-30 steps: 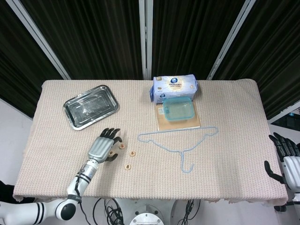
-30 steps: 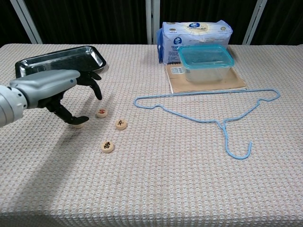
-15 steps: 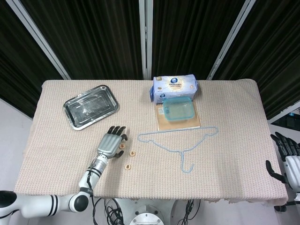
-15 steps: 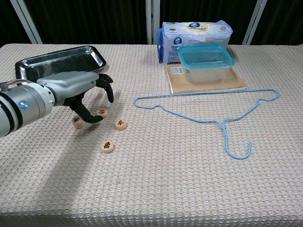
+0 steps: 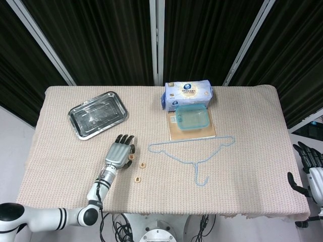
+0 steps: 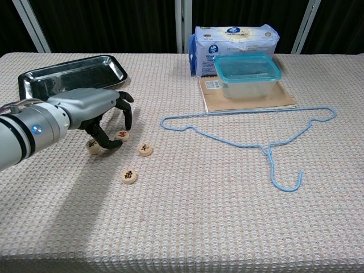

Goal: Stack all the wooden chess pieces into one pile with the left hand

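L hand (image 6: 94,111) sits low over the counter (image 6: 187,227) just in front of the steel tray (image 6: 68,71), fingers curled down around one wooden chess piece (image 6: 121,135); thumb tip touching or v. near it, but can't tell if it's actually pinched or only touched. Head view shows the same hand (image 5: 119,151) w/ fingers pointing away from the robot, piece peeking out at its right edge.

Other pieces, all flat on the cloth, none stacked: one (image 6: 93,147) just under the L side of the hand, one (image 6: 145,149) just beside the hand's fingertips toward centre, one (image 6: 129,176) nearer the robot, apart from the rest. Four discs total, close group.

R hand (image 5: 309,169) off the counter's R edge, raised above counter height, fingers apart, nothing in it.

Elsewhere: blue wire hanger (image 6: 250,133) lying flat mid-counter; clear box w/ teal lid (image 6: 247,74) on a brown board (image 6: 211,96); tissue pack (image 6: 236,37) behind it at the far edge
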Robot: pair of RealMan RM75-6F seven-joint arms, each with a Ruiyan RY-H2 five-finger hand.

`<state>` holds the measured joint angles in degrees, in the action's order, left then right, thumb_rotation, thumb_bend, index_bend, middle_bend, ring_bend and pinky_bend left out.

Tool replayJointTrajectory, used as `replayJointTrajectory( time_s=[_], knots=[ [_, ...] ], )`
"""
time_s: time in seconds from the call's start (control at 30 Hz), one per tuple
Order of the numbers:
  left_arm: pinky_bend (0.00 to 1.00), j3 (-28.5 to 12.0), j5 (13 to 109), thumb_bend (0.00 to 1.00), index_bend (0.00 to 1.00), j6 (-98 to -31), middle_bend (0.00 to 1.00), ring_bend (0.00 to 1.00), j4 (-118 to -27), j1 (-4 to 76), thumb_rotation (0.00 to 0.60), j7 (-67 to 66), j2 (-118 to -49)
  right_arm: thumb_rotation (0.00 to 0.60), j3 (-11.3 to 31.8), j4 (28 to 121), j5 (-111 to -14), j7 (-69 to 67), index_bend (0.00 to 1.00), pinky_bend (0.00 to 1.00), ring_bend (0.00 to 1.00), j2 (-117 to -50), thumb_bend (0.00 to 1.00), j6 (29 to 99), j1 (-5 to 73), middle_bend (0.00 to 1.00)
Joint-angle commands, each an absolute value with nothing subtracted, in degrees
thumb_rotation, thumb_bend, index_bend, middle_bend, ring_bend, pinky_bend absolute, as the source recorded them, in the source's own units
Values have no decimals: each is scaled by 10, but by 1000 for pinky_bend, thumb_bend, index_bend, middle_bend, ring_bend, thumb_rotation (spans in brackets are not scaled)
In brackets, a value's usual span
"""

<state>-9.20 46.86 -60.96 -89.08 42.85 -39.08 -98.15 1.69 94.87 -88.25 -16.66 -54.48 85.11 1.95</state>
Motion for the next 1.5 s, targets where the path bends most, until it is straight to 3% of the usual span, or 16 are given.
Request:
replayJointTrajectory(
  time_s=[0.03,0.83,1.13,1.5],
  knots=[
    [0,-90,471,284,444,-612,62,0,-889,429,600,-392,-982,600,17,949,-883,-166,0,0,0,-545,406,852,19,0],
    [0,-91,474,311,487,-624,76,0,-901,430,600,-372,-974,600,17,949,-882,-160,0,0,0,-547,406,849,21,0],
    [0,-84,494,310,487,-663,79,0,-975,413,600,-378,-931,600,17,951,-880,-153,0,0,0,-549,407,846,22,0],
    [0,-44,513,310,484,-700,92,0,-1052,379,600,-386,-884,600,15,956,-884,-137,0,0,0,-554,406,847,22,0]
  ],
)
